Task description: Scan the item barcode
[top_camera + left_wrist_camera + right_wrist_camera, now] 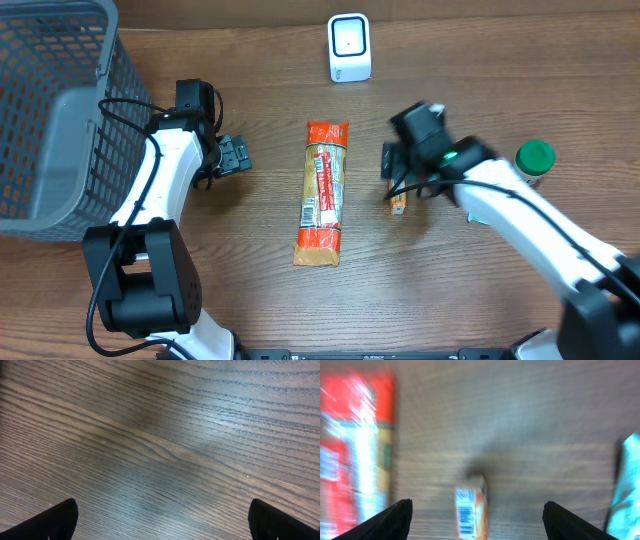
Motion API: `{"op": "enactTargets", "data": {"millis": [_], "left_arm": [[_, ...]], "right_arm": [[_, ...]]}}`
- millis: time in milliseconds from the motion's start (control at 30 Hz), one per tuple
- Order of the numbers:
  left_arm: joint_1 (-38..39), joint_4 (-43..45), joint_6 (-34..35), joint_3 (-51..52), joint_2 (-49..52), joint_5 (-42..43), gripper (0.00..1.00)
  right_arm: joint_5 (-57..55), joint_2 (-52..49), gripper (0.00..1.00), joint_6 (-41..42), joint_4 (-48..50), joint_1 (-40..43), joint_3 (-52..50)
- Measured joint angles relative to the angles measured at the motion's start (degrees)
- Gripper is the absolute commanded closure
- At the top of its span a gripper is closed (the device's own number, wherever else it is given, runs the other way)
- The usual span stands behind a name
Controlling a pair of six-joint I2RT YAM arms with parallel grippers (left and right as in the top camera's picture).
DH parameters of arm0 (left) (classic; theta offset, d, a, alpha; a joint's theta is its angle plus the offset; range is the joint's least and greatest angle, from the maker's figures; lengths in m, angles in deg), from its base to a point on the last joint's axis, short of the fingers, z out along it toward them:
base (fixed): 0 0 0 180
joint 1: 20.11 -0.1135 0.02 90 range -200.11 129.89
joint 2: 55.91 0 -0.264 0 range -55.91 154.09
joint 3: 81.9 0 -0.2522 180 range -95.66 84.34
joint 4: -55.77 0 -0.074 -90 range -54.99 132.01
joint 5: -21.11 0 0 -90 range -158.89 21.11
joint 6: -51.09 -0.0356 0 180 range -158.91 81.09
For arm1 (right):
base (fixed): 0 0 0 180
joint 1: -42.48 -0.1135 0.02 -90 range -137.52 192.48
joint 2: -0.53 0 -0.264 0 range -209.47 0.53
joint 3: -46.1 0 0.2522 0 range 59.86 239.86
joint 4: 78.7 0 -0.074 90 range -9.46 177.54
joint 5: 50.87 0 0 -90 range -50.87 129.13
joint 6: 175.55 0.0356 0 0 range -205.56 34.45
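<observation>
My right pincer stands spread wide. Its two dark fingers show in the lower corners of the wrist view, and neither touches anything. Between them, low in the middle of that view, a small orange box lies on the table with a barcode label on the face turned up to the camera. The whole view is blurred, so I cannot read the label. At the left edge a long red and orange packet runs from top to bottom, and at the right edge there is a strip of something pale blue that I cannot make out.

From overhead, the box sits right of centre, just below my right pincer. The long packet lies lengthwise in the middle of the frame, near the box but apart from it. The white scanner stands at the top centre, well apart from both. A green-lidded bottle is at the right, beside my right arm, and a grey mesh basket fills the upper left corner.

My left pincer is left of centre, near the basket. Its fingers are also fully spread, with only bare wood grain below them.
</observation>
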Motion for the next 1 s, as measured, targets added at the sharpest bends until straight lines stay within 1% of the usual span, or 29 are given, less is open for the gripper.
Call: {"op": "enactTargets", "data": {"millis": [33, 100, 233, 267, 333, 367, 400, 533, 600, 700, 800, 1000], "left_arm": [[0.0, 0.0, 0.0, 0.0, 0.0, 0.0, 0.0], [0.0, 0.0, 0.0, 0.0, 0.0, 0.0, 0.0], [0.0, 0.0, 0.0, 0.0, 0.0, 0.0, 0.0], [0.0, 0.0, 0.0, 0.0, 0.0, 0.0, 0.0], [0.0, 0.0, 0.0, 0.0, 0.0, 0.0, 0.0], [0.0, 0.0, 0.0, 0.0, 0.0, 0.0, 0.0], [0.0, 0.0, 0.0, 0.0, 0.0, 0.0, 0.0], [0.0, 0.0, 0.0, 0.0, 0.0, 0.0, 0.0], [0.0, 0.0, 0.0, 0.0, 0.0, 0.0, 0.0], [0.0, 0.0, 0.0, 0.0, 0.0, 0.0, 0.0], [0.0, 0.0, 0.0, 0.0, 0.0, 0.0, 0.0], [0.0, 0.0, 0.0, 0.0, 0.0, 0.0, 0.0]], "right_arm": [[1.0, 1.3, 0.15, -0.2, -0.9, 1.3, 0.9], [2.4, 3.2, 0.21, -0.4, -3.1, 3.5, 1.9], [4.0, 3.6, 0.51, -0.9, -6.7, 6.8, 1.1], [4.0, 3.5, 0.61, -1.2, -6.8, 7.3, 0.1], [4.4, 3.4, 0.85, -1.3, -6.5, 7.8, -1.9], [4.6, 3.4, 0.94, -1.4, -5.8, 7.8, -3.3], [4.8, 3.4, 0.96, -1.4, -5.1, 7.8, -4.7], [6.2, 3.3, 0.96, -1.3, 0.0, 7.8, -10.6], [8.1, 3.3, 0.96, -1.2, 3.8, 7.8, -13.5], [12.4, 3.1, 0.96, -1.2, 12.9, 7.8, -17.9], [15.3, 3.1, 0.96, -1.2, 18.6, 7.5, -21.6], [17.4, 3.1, 0.96, -1.2, 22.3, 7.4, -25.3]]}}
